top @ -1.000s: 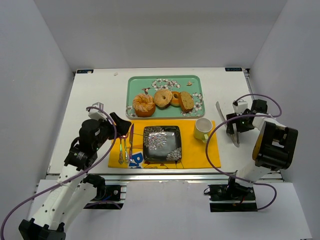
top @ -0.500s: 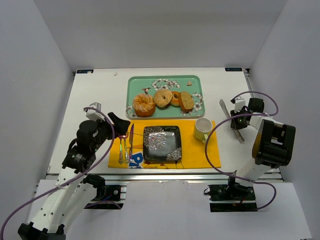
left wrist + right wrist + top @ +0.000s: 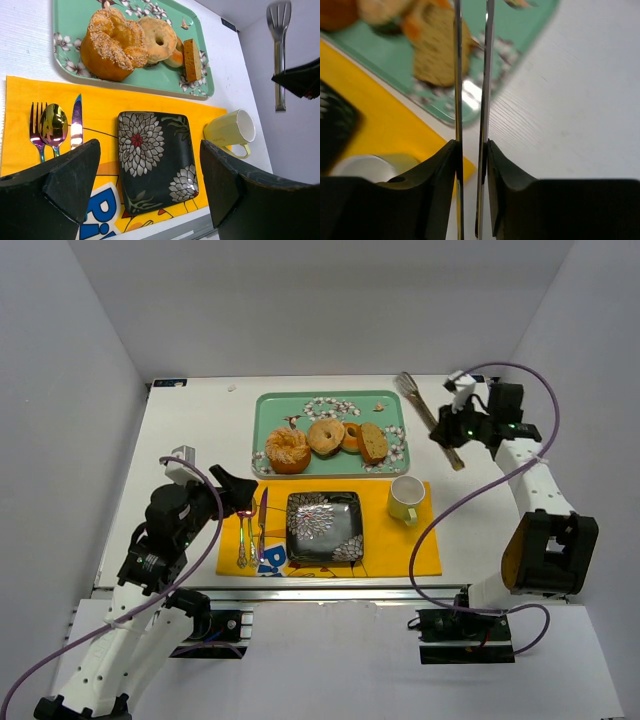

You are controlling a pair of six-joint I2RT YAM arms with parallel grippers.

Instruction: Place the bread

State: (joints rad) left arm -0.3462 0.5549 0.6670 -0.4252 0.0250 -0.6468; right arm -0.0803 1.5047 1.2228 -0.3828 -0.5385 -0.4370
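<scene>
Several breads lie on a green floral tray: a sugared twist, a bagel and a brown slice. My right gripper is shut on metal tongs, held in the air just right of the tray, tips pointing past the slice. The tongs' two arms stand nearly together. My left gripper hangs open and holds nothing, above the placemat's left side near the black flowered plate.
A yellow placemat carries the plate, a pale yellow cup at its right, and a fork, spoon and knife at its left. White walls close in the table on three sides.
My right gripper closed on the tongs at the table's right side, lifted them and swung them back and left to the tray's right edge. The left arm shifted slightly left.
</scene>
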